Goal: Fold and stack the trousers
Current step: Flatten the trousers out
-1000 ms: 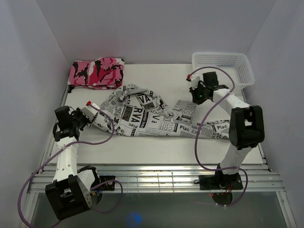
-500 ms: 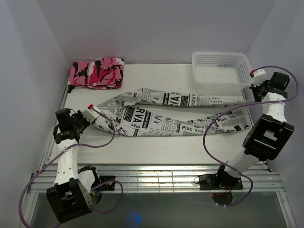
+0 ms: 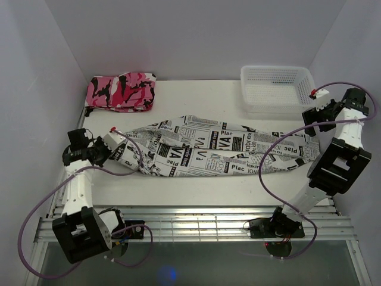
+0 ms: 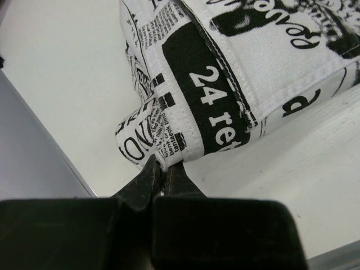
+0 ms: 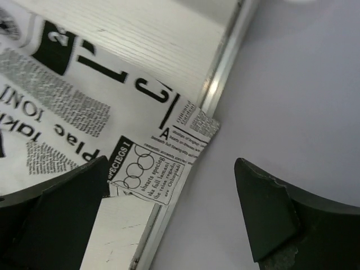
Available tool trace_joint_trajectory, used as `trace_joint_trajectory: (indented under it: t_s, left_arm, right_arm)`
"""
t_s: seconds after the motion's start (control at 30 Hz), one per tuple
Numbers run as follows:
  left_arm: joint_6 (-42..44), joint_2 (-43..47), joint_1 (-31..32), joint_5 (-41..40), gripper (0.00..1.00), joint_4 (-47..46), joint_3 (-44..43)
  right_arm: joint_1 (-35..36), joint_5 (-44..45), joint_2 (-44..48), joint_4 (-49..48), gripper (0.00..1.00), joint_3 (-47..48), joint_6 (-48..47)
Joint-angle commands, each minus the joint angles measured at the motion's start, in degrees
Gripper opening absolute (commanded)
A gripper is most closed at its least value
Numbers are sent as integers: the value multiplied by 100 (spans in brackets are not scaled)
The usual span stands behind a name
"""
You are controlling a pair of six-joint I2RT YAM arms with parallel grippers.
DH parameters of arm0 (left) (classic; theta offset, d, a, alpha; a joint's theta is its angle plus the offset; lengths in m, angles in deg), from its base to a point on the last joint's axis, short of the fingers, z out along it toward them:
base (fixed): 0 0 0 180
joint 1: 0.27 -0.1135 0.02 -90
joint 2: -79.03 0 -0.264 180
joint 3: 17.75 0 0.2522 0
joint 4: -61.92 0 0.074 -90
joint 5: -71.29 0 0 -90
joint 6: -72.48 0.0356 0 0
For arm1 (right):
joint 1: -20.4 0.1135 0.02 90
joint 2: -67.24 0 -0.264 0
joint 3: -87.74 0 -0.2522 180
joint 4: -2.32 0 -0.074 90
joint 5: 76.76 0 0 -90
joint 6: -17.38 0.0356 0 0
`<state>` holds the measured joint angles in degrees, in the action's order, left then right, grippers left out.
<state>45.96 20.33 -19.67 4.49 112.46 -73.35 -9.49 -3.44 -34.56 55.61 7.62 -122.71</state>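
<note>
The trousers (image 3: 220, 146) are lying stretched across the bench (image 3: 196, 98). The left tool (image 4: 165, 179) is pinching only the edge of one corner, so a pull may slip it free. The right tool (image 5: 171, 169) is hovering spread above the other end, lying at the rim.

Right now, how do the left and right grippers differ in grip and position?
The left gripper is shut, pinching a stitched edge of the trousers; the right gripper is open, holding nothing. The left sits at the cloth's left end; the right hovers over a corner by the table's right edge. Both are at the trousers' ends.
</note>
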Motion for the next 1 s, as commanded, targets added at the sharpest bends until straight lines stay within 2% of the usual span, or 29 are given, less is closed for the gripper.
trace_joint_trajectory:
  t_s: [0.0, 0.03, 0.07, 0.13, 0.2, 0.23, 0.3, 0.33, 0.47, 0.57, 0.63, 0.67, 0.73, 0.77, 0.83, 0.87, 0.97]
  left_arm:
    - [-344, -501, -20, 422, 0, 637, -848]
    - [-450, -659, -3, 422, 0, 803, -1000]
    - [-564, -1035, 6, 422, 0, 901, -1166]
    - [-871, -1467, 50, 370, 0, 1198, -1676]
    - [-1065, -2089, 50, 334, 0, 1367, -2141]
    - [-1205, -2285, 59, 308, 0, 1524, -2274]
    - [-1382, -2732, 50, 273, 0, 1596, -2503]
    - [-1548, -2848, 59, 264, 1, 1622, -2669]
    - [-2040, -3367, 50, 246, 4, 1762, -3188]
    - [-2383, -3771, 68, 290, 6, 2113, -3775]
    - [-2489, -3999, 77, 387, 6, 2395, -4032]
    - [-2490, -4044, 77, 439, 6, 2500, -4225]
    - [-2516, -4071, 76, 510, 6, 2572, -4305]
    - [-2534, -4062, 77, 501, 6, 2572, -4367]
    - [-2621, -4036, 77, 405, 3, 2423, -4437]
    - [-2674, -3966, 77, 352, 1, 2318, -4481]
    - [-2859, -3816, 77, 62, 0, 1616, -4578]
  right_arm:
    - [-17, -1140, 564, 1719, 97, 327, -1088]
    - [-17, -1283, 660, 2143, 94, 247, -1517]
    - [-8, -1337, 896, 2495, 91, 99, -2357]
    - [106, -1259, 1178, 3086, 83, -636, -3039]
    - [228, -1031, 1688, 3052, 80, -1297, -3647]
    - [255, -986, 2020, 2861, 80, -1935, -3814]
    - [430, -924, 2338, 2509, 81, -2528, -4043]
    - [544, -880, 2618, 2063, 81, -3053, -4027]
    - [1370, -503, 3025, 813, 87, -4144, -3501]
    - [1916, -230, 2982, 24, 91, -4673, -3096]
    - [2136, -28, 2755, -269, 88, -4789, -2859]
    - [2162, 25, 2657, -427, 85, -4816, -2788]
    - [2163, 200, 2360, -814, 60, -4746, -2674]
    - [2163, 271, 2262, -885, 34, -4667, -2534]
    - [2102, 254, 2060, -807, 12, -4229, -2375]
    - [2058, 167, 2033, -719, 8, -4036, -2261]
    - [1899, -325, 1927, -44, 8, -3043, -2129]
